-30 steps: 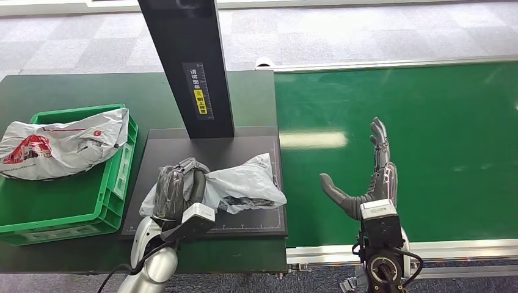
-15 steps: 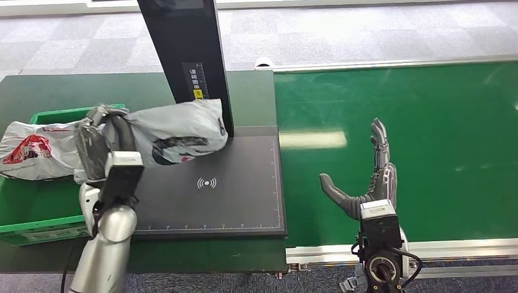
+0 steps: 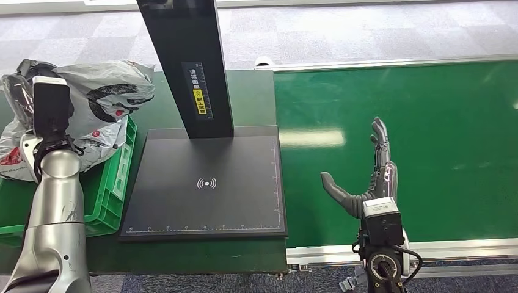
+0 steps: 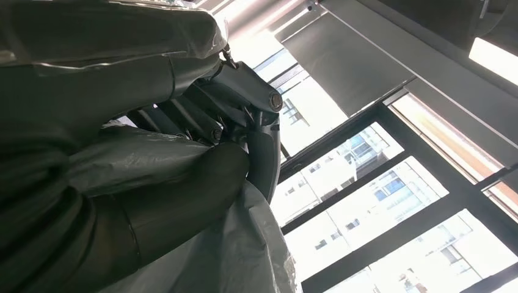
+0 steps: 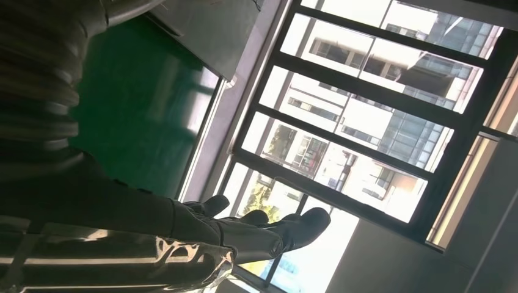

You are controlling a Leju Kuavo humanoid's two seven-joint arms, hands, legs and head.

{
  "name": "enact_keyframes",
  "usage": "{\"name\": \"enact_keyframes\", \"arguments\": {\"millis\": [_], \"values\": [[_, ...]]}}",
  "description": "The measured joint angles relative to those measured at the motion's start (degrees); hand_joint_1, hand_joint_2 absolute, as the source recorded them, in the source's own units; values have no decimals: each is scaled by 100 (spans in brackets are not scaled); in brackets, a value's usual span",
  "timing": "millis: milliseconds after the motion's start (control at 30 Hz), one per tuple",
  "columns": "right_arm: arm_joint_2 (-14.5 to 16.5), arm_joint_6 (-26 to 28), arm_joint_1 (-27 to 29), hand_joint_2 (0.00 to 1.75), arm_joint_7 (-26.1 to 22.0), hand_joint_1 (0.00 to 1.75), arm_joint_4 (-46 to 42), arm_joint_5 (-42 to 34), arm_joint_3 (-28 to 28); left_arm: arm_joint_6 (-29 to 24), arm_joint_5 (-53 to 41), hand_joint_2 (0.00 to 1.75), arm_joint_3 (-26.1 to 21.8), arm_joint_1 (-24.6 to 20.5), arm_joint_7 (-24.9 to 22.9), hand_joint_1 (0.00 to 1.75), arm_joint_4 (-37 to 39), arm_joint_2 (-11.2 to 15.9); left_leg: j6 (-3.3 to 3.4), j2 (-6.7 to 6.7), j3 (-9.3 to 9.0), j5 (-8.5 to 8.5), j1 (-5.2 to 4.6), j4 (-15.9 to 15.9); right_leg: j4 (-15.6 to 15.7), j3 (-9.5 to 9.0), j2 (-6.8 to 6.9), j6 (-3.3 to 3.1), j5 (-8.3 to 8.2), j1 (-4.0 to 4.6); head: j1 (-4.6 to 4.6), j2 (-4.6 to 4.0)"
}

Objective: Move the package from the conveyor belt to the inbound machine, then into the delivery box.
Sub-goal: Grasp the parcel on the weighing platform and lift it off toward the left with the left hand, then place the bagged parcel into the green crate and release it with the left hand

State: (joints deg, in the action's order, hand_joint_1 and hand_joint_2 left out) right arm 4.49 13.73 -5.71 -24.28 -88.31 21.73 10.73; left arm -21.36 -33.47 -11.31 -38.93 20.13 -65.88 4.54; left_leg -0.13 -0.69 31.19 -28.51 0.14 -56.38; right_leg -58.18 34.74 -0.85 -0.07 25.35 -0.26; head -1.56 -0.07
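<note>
There are 2 packages: 1 grey plastic package (image 3: 107, 91) held up in the left hand (image 3: 24, 91) above the far end of the green delivery box (image 3: 113, 183), and a 2nd package (image 3: 12, 152) lying in that box beneath it, beside the black inbound machine (image 3: 207, 183) on the dark green surface (image 3: 256, 91). The right hand (image 3: 366, 177) stands upright over the green conveyor belt (image 3: 427, 146), fingers spread and holding nothing. The left wrist view shows the dark fingers (image 4: 183, 201) wrapped around the crumpled plastic, seemingly pressed into its folds, a grip the head view hides behind the wrist camera.
</note>
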Motion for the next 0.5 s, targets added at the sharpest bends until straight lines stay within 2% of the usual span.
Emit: {"name": "enact_keyframes", "arguments": {"millis": [333,400,500], "values": [[-9,0,-4,175,0,0,8,-10,1,43,-15,175,-66,-58,-78,175,225,51,0,0,6,0,1,0,1,8,0,0,0,0,-1,0],[-16,0,-9,175,0,0,11,-39,5,121,-91,175,-79,-113,-300,175,381,130,0,1,7,0,1,0,1,8,-1,-1,-1,1,1,0],[-41,1,-13,175,2,0,16,-100,17,152,-217,175,-182,-246,-485,175,966,403,-1,12,3,0,2,1,-2,9,-16,-3,-2,2,0,0]]}}
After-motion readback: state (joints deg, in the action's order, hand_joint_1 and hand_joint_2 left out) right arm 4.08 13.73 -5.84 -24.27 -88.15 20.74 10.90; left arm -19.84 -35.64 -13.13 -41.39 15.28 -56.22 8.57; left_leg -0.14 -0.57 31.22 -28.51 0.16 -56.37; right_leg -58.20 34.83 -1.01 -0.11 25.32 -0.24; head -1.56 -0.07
